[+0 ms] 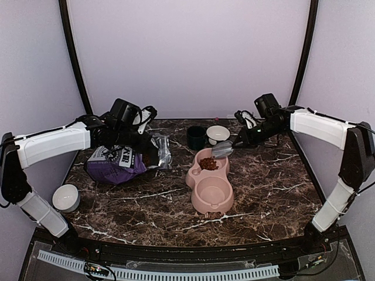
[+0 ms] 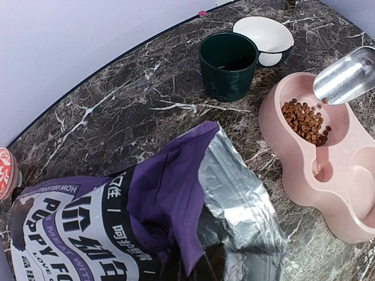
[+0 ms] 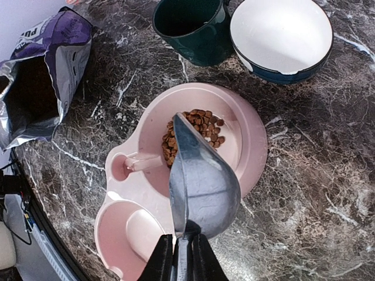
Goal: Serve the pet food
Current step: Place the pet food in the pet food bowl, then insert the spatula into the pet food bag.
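Observation:
The pet food [image 1: 208,164] is a small heap of reddish-brown kibble in the far compartment of the pink double bowl [image 1: 192,175]. It also shows in the left wrist view [image 2: 304,120] and the right wrist view [image 3: 205,123]. My right gripper [image 3: 181,257] is shut on the handle of a metal scoop [image 3: 205,181], which is tilted mouth-down over that heap. My left gripper [image 1: 151,151] is at the open mouth of the purple bag [image 1: 114,167] and holds its edge. Its fingers are visible at the bottom edge of the left wrist view. The bowl's near compartment is empty.
A dark green cup [image 1: 196,137] and a white bowl with a dark outside [image 1: 218,133] stand just behind the pink bowl. A small white bowl [image 1: 65,197] sits near the table's left front edge. One stray pellet [image 2: 188,78] lies by the cup.

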Available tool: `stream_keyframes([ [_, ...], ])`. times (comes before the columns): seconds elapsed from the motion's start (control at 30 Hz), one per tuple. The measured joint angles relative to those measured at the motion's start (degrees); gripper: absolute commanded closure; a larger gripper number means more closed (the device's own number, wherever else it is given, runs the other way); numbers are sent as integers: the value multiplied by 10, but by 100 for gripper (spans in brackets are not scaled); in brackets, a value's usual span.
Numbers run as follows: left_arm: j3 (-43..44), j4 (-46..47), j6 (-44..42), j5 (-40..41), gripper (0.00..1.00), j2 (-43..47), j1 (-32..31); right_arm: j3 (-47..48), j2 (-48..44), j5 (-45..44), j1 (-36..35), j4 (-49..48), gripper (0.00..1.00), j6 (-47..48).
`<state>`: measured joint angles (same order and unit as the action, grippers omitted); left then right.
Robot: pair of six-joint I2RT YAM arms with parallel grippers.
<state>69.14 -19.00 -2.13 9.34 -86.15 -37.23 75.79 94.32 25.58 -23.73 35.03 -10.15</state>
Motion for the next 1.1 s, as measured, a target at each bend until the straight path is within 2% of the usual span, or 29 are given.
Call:
stream_keyframes([
  [0.33, 0, -1, 0, 0, 100, 0, 0, 7, -2, -76, -33, 18, 100, 15],
  [0.53, 0, -2, 0, 0, 100, 5, 1, -57, -42, -92, -43, -14, 100, -1],
  [0.8, 0, -1, 4, 0, 100, 5, 1, -133, -118, -99, -44, -97, 100, -33],
  [1.1, 0, 2, 13, 1, 100, 4, 1, -157, -133, -100, -47, -179, 100, -63],
])
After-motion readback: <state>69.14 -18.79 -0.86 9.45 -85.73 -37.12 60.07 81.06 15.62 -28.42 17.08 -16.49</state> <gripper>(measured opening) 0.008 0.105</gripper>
